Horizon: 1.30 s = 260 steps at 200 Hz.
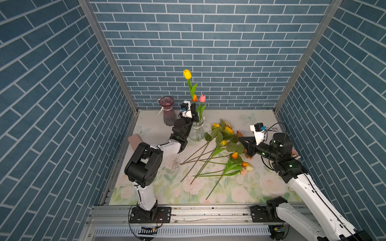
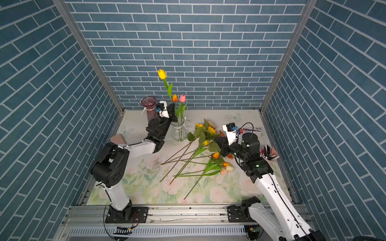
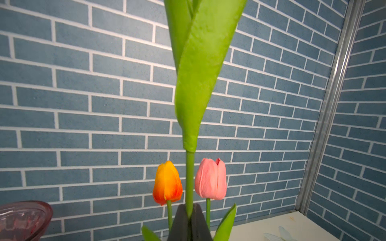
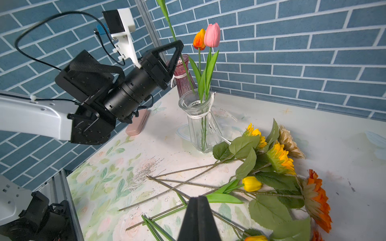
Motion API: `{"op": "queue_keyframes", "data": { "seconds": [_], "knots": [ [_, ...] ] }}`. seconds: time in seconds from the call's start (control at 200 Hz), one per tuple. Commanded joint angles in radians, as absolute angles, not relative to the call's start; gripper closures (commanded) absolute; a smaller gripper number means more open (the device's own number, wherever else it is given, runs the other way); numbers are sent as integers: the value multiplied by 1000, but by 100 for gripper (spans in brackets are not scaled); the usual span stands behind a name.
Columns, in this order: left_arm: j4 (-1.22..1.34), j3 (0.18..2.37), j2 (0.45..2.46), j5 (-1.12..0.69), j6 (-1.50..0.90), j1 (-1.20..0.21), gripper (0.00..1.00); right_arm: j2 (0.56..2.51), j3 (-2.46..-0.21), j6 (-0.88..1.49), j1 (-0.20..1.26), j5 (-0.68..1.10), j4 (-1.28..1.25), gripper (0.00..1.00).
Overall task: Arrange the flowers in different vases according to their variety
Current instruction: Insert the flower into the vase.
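Left pincer (image 3: 189, 218) was clenched on the bare green stem of the long yellow artificial tulip (image 1: 187, 74), just under its leaf sheath. The bud stood high above the clear flared-neck glass vase (image 1: 196, 131). The stem's foot was at that vase's mouth; I could not tell whether it was inside the rim. Right pincer (image 4: 198, 210) was closed on nothing, over the tabletop (image 1: 229, 116) on the clear vase's right-arm side.

Handling, my read: flower light; stem thin, smooth, fairly stiff, so it could swivel in the grip. Bare stem below the leaf seemed the right hold. The glass would tip easily.

Containers:
- Clear vase held an orange tulip (image 3: 167, 183) and a pink tulip (image 3: 211, 179), both upright.
- Ribbed dark purple glass vase (image 1: 167, 111), just beside the clear vase, looked empty.
- Sunflowers (image 1: 228, 130) and further tulips (image 1: 234, 155) lay flat near the clear vase, towards the right arm.
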State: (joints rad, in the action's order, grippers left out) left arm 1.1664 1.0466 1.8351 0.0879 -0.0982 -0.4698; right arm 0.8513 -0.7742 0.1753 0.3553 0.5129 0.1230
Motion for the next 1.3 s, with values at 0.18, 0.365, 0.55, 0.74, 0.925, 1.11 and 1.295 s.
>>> {"op": "queue_keyframes", "data": {
  "seconds": [0.18, 0.365, 0.55, 0.74, 0.925, 1.11, 1.295],
  "knots": [
    [1190, 966, 1839, 64, -130, -468, 100, 864, -795, 143, 360, 511, 138, 100],
    [1020, 969, 1804, 5, -114, -467, 86, 865, -793, 143, 360, 509, 140, 100],
    [937, 960, 1782, 0, -132, -467, 72, 857, -794, 146, 361, 506, 147, 100],
    [835, 949, 1716, 2, -151, -471, 64, 834, -798, 144, 361, 496, 170, 100],
    [683, 898, 1575, 19, -150, -508, 62, 806, -800, 149, 361, 501, 181, 100],
    [375, 904, 1423, -24, -136, -593, 54, 796, -796, 161, 360, 503, 195, 100],
    [30, 963, 1420, -79, -150, -677, 44, 839, -800, 190, 360, 451, 265, 100]
  ]
}}
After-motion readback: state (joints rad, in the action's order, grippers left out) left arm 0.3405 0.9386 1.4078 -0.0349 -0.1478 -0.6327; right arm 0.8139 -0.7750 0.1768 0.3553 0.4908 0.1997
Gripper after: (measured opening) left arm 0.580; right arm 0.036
